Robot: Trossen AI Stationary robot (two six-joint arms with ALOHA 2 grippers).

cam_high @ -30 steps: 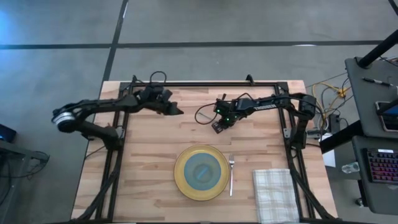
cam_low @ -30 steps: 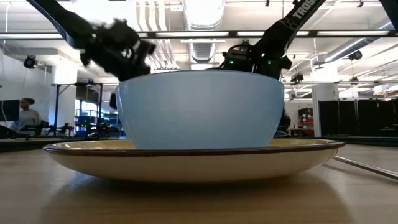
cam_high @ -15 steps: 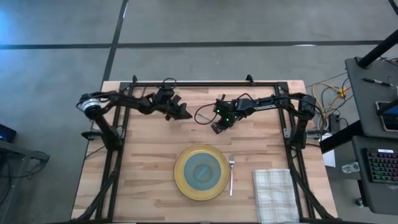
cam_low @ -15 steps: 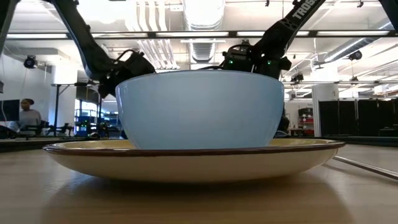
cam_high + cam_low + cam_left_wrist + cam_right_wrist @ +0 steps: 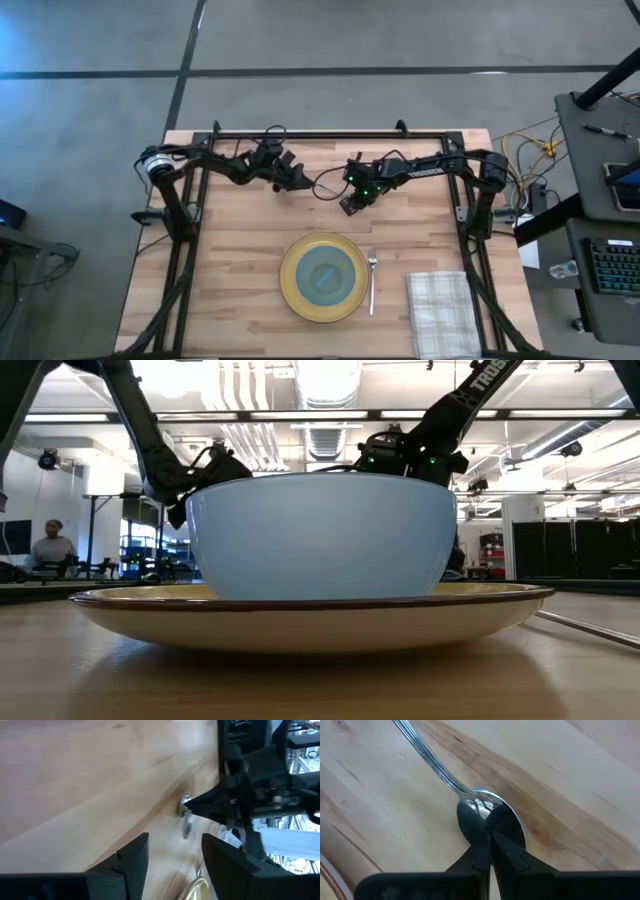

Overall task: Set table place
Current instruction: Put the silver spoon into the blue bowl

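My right gripper sits over the far middle of the table, its 2 fingers pinched together on the bowl of the spoon. The right wrist view shows the tips meeting on the bowl's edge, with the handle running away across the planks. I cannot tell whether the spoon is lifted or lying on the wood.

My left gripper is close beside it, toward the left, with its fingers spread apart and nothing between them. Its wrist view faces the right gripper and the spoon.

Nearer the front edge, the yellow plate carries the blue bowl in its centre. The fork lies just right of the plate, and the checked napkin lies farther right, at the front corner
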